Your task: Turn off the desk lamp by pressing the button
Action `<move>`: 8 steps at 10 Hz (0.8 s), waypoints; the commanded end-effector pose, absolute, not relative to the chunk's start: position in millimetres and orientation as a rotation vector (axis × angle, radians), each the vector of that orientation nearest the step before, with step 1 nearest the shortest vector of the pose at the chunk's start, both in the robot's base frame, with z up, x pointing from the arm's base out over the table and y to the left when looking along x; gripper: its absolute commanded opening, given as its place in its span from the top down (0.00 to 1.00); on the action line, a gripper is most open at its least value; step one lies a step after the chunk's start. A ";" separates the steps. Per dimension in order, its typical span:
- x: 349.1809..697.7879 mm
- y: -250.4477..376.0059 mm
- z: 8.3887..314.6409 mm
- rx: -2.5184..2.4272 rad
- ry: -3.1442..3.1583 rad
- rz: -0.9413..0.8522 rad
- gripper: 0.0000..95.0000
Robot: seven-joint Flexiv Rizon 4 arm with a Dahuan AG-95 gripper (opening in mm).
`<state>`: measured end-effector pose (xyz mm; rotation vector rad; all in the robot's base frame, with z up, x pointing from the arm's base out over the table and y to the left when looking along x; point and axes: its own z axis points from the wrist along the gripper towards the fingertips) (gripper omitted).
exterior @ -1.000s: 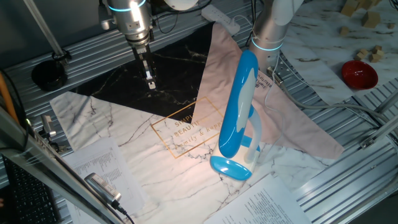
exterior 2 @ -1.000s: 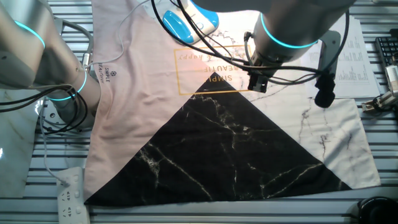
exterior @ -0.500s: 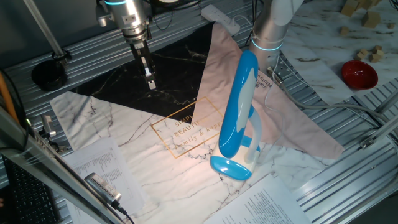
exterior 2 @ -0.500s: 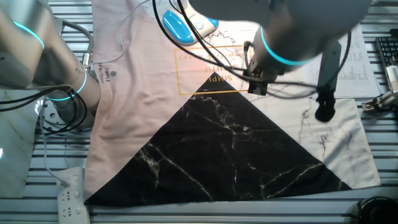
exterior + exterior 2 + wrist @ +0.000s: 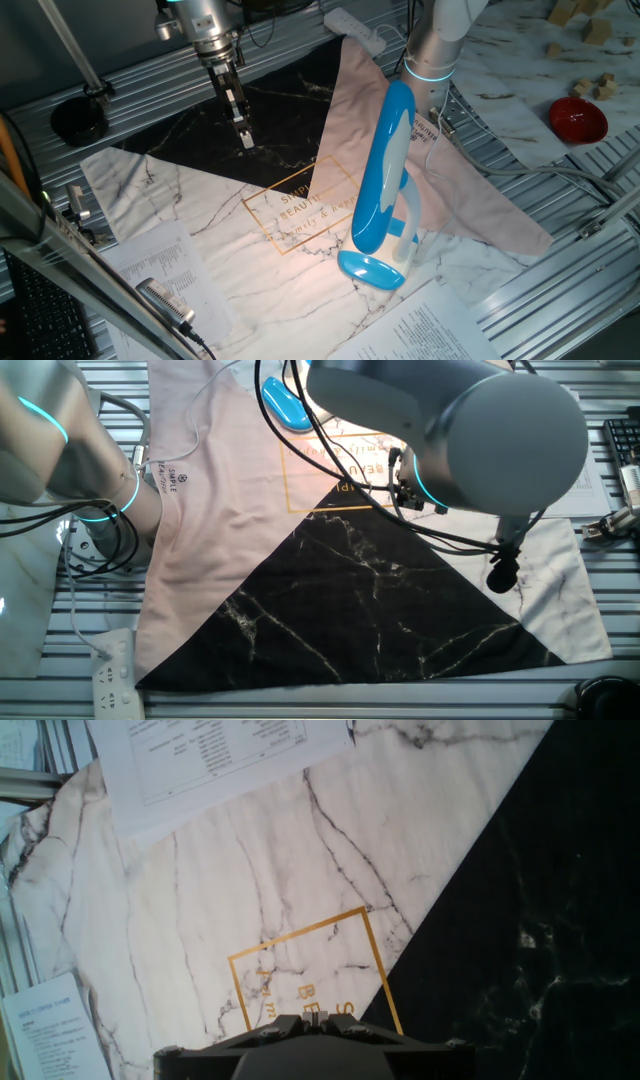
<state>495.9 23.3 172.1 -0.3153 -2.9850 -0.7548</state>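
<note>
The desk lamp [image 5: 385,190] stands on the marble-patterned cloth [image 5: 200,215] that covers the worktop [image 5: 560,290], its blue oval base [image 5: 370,270] at the cloth's near edge beside a printed sheet of paper [image 5: 440,330]. The lamp's long blue head leans up over the gold-lettered square [image 5: 300,205] printed on the cloth, and a warm patch of light falls on the cloth around that square, so the lamp is lit. In the other fixed view only the lamp's blue base [image 5: 282,402] shows, at the top of the frame above the pink part of the cloth.

The end effector [image 5: 244,137] hangs from the silver arm over the black triangle of the cloth [image 5: 215,130], well apart from the lamp and on the far side of the gold square from it. Its tip points down toward the cloth. Its fingers are together; the hand view shows only the dark underside of the hand above the gold square [image 5: 310,975], with marble cloth and black cloth beyond.

A red bowl [image 5: 577,118] sits well apart from the lamp, on the side away from the end effector.
</note>
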 end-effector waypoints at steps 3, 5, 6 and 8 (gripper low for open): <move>495.9 23.0 172.7 -0.313 -2.980 -0.765 1.00; 495.9 22.9 172.8 -0.331 -2.980 -0.759 1.00; 495.9 22.9 172.8 -0.332 -2.980 -0.758 1.00; 495.8 22.9 172.8 -0.331 -2.977 -0.749 1.00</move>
